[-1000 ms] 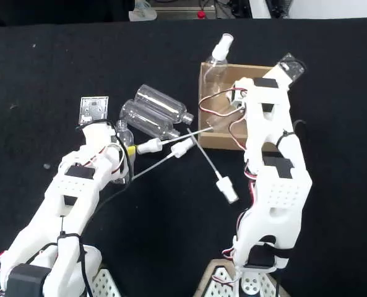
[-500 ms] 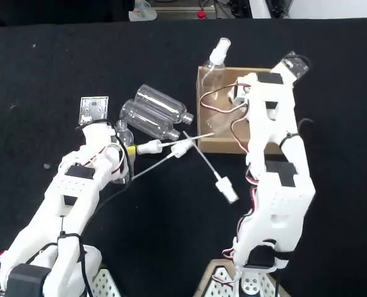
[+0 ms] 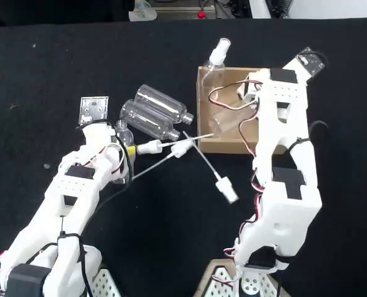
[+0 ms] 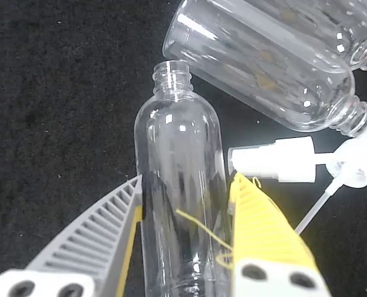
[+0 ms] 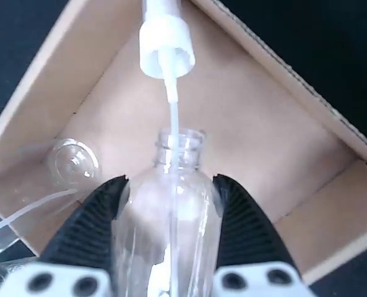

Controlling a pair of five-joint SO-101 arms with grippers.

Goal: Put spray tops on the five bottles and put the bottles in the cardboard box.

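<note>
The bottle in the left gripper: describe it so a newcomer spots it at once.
From the cardboard box, look left past the two loose bottles lying side by side. Right beside them the bottle is clamped in the left gripper, capless like them, but gripped rather than lying free.

The right arm (image 3: 282,117) hid the right half of the cardboard box (image 3: 220,143); the frame edge cut off the base of the gripped bottle (image 4: 180,204).

Bright, even overhead light. Black table (image 3: 41,62) swallows shadows. White glints on clear bottles (image 3: 155,111), 11 o'clock from centre. Right arm (image 3: 285,192) nearly blown out.
</note>
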